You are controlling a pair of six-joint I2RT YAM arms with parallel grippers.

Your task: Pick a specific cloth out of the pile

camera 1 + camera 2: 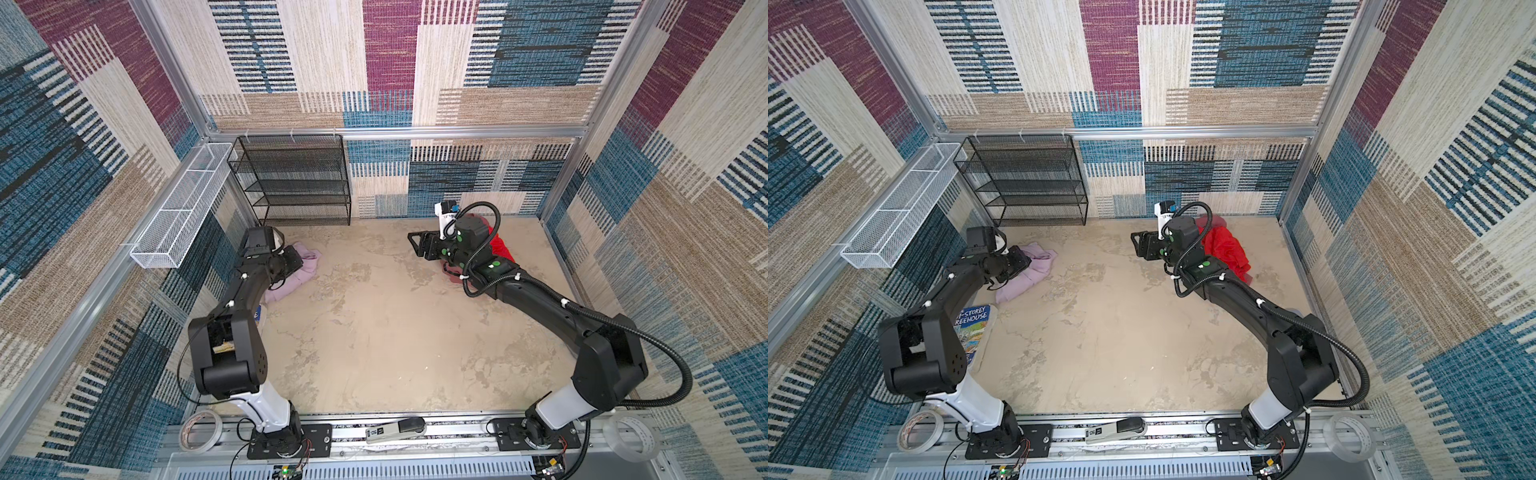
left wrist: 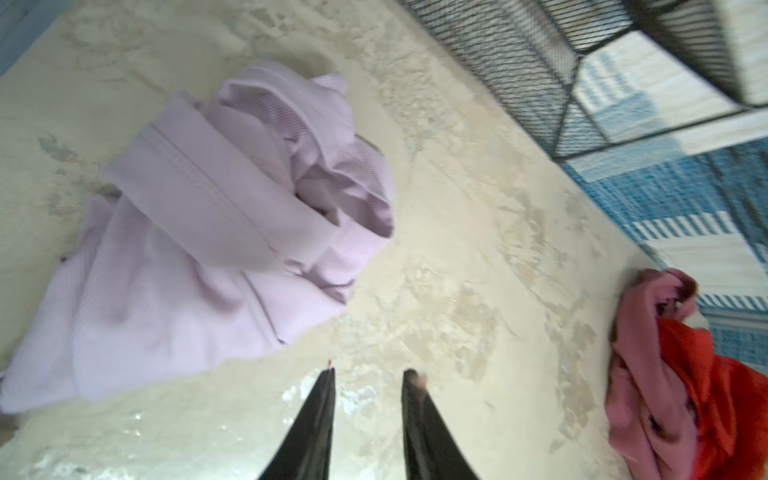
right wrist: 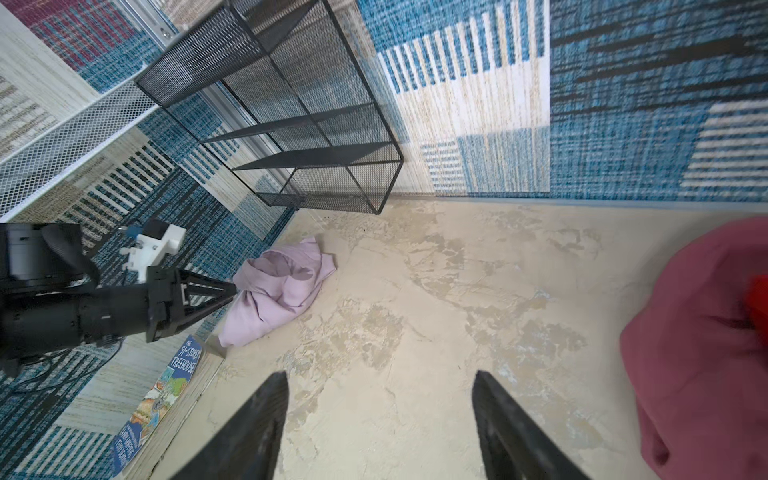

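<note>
Left wrist view: the left gripper (image 2: 368, 374) is hanging over bare table (image 2: 478, 257), its fingers standing a little apart with nothing between them. The cloth (image 2: 199, 249) is lying crumpled just beside them.
Right wrist view: the left gripper (image 3: 230, 289) is showing from the side, its tips right at the cloth's (image 3: 282, 286) edge. Whether they are touching it, I cannot tell from here.
Right gripper (image 3: 380, 374): its fingers are standing wide apart and empty above the table.
Cloth: the lilac piece is lying alone at the table's left, well apart from the pile (image 1: 1225, 249).
Pile: red and dusty rose cloths are sitting at the back right. The right arm is hiding part of them in both top views, and the wrist views are showing more of the rose cloth.
Book (image 1: 973, 328): it is lying along the table's left edge by the left arm. A top view and the right wrist view are showing its cover.
Rack (image 1: 295, 178): black mesh, it is standing against the back wall.
</note>
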